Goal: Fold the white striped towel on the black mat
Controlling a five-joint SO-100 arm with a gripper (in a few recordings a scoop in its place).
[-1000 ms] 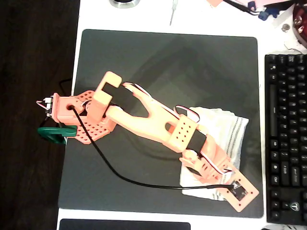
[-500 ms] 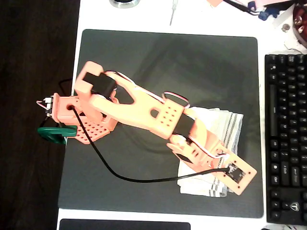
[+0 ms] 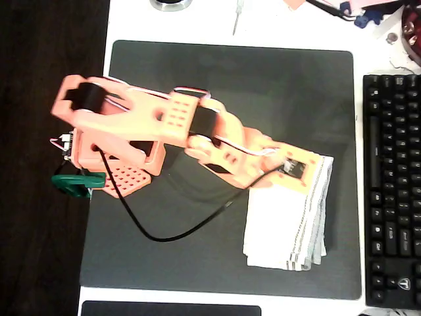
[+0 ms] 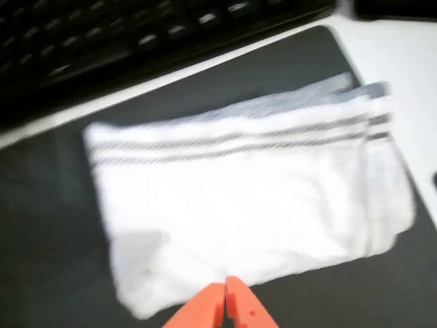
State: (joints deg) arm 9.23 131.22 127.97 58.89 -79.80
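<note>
The white striped towel [image 3: 286,214] lies folded into a narrow rectangle on the right part of the black mat [image 3: 230,85], its stripes along the right edge. My orange arm reaches from the left, and its wrist end [image 3: 293,168] hangs over the towel's top edge. In the wrist view the towel [image 4: 252,205] lies flat on the mat [image 4: 41,219], just beyond my gripper [image 4: 225,294]. The two orange fingertips are pressed together with nothing between them, above the towel's near edge.
A black keyboard [image 3: 391,191] lies right of the mat and shows in the wrist view [image 4: 102,34]. A green clamp [image 3: 75,184] holds the arm's base at the mat's left edge. A black cable [image 3: 164,234] loops over the mat. A small screwdriver [image 3: 237,16] lies beyond the mat.
The arm has drawn back up and to the left, off the towel's lower right corner. The towel now lies uncovered and flatter, with squarer edges.
</note>
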